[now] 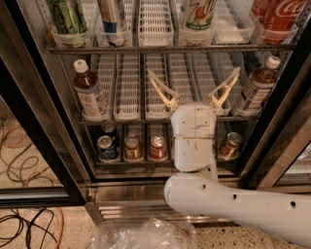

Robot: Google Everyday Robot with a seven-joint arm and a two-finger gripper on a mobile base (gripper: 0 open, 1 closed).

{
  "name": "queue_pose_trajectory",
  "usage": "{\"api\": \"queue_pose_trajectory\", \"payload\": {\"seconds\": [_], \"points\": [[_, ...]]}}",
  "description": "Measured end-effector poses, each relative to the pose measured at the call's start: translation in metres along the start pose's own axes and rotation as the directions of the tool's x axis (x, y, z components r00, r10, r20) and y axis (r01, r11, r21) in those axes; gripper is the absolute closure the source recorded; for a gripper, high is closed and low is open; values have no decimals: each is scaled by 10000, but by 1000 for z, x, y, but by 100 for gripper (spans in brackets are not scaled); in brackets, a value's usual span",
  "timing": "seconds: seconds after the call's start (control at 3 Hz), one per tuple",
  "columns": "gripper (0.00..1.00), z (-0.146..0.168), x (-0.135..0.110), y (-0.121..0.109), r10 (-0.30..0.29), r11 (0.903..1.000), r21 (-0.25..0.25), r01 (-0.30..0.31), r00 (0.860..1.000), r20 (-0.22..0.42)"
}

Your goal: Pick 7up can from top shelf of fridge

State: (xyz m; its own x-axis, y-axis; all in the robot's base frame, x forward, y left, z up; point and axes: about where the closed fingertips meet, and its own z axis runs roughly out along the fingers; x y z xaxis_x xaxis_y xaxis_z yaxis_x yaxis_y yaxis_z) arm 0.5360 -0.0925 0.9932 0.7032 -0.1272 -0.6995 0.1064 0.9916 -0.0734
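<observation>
A: How does the gripper point(194, 71) stand?

B: Spread wide, its two pale fingers point(162, 90) splayed in a V. Nothing is between them and they grip nothing. They hang in front of the white lane trays point(127, 87) of the middle rack.

A: And the arm point(243, 206)?

B: It comes in from the lower right, lies almost level across the fridge's point(36, 126) steel base, then bends up at a white wrist block point(194, 136) so the gripper points upward. Crumpled clear plastic point(146, 234) lies on the floor just in front of it, with cables point(22, 221) to the left.

A: Where is the 7up can point(198, 10)?

B: On the top shelf point(146, 49), upright in a clear cup front, above the gripper and well apart from it. A green "7" and a red dot show on its pale side.

A: Other labels?

B: A red Coca-Cola can point(281, 14) at the far right of that shelf, its white script partly readable, and a dark green can point(68, 15) at the left. The middle rack holds a brown bottle point(90, 95) at each end, their label print too small to read. Small cans point(131, 148) stand on the rack below.
</observation>
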Motion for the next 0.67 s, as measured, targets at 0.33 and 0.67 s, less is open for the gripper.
{"api": "queue_pose_trajectory", "payload": {"seconds": [0.33,0.67], "points": [[0,7,-12,3,426,9991,-87,-424,9989,188],[0,8,-28,6,608,9974,-357,-620,9976,-338]]}}
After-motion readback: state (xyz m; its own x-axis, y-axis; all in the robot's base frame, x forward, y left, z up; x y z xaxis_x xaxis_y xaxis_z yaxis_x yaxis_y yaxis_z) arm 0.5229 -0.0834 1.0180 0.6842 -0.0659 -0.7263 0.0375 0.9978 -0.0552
